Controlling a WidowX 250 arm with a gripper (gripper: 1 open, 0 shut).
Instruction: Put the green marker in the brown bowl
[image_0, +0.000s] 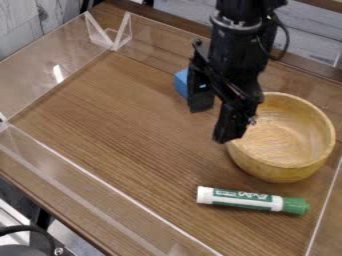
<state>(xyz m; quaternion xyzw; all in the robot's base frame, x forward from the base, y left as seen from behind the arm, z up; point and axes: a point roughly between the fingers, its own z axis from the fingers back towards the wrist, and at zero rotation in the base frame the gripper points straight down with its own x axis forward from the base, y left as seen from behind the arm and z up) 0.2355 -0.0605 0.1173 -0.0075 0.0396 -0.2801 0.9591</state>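
The green marker (251, 200) lies flat on the wooden table near the front right, white barrel with its green cap pointing right. The brown bowl (302, 164) sits upright just behind it, with nothing inside. My gripper (214, 110) hangs pointing down, open, with nothing between its black fingers (230, 122). It is beside the bowl's left rim and well behind the marker, touching neither as far as I can see.
A blue block (181, 80) lies behind the gripper, partly hidden by it. Clear acrylic walls (40, 150) ring the wooden table (107, 120). A small clear stand (107, 35) sits at the back left corner.
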